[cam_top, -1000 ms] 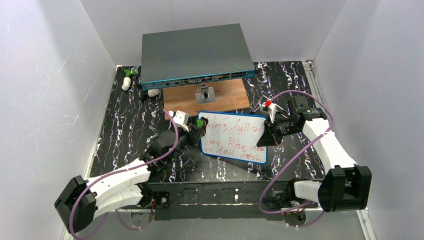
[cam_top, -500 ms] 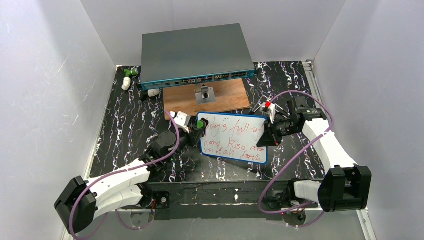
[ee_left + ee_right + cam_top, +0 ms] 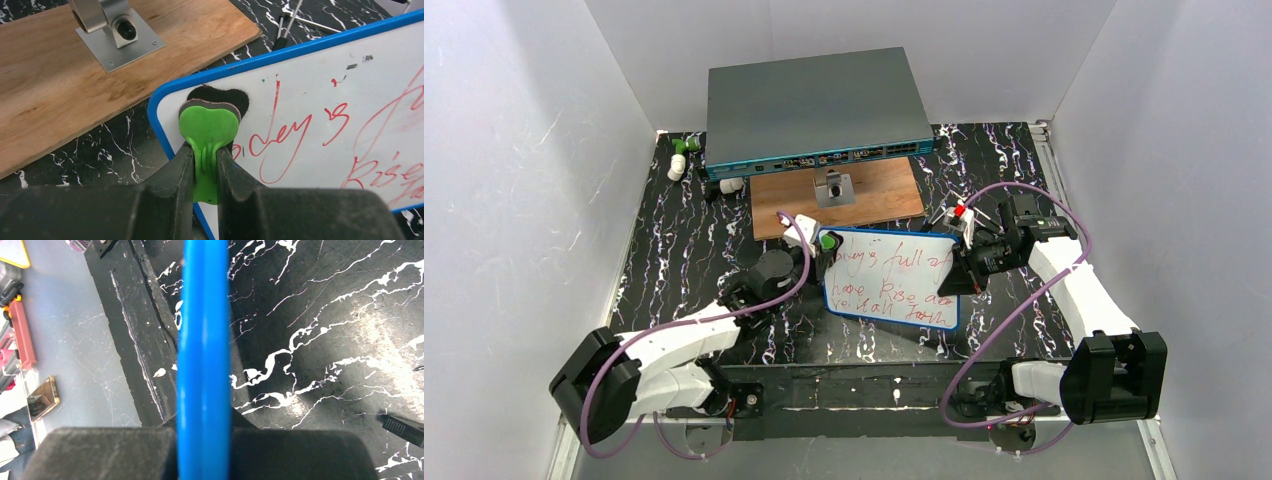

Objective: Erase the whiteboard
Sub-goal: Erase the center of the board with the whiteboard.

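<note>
The whiteboard [image 3: 891, 277] is being held up above the black marbled table [image 3: 684, 250] between the two arms, just in front of the wooden board [image 3: 837, 196]. Its long axis is running left to right across the top view, with the right end dipping slightly nearer the arm bases. Red handwriting is covering most of its face, the lines reading upright from the arms' side. The right gripper [image 3: 959, 272] is clamping the board's right short edge; in the right wrist view the blue frame [image 3: 204, 340] is showing edge-on, running straight up between the closed jaws [image 3: 204, 432]. That end is lifted off the table. The left gripper [image 3: 205, 155] is pinching the stem of a green eraser [image 3: 207, 125], fingers narrow around it. The eraser's black felt is pressing on the whiteboard's [image 3: 325, 100] far left corner, just inside the blue frame and beside the first red word. A metal bracket [image 3: 832, 187] is standing on the wooden board, and a grey-teal network switch [image 3: 814, 110] is sitting behind it against the back wall.
</note>
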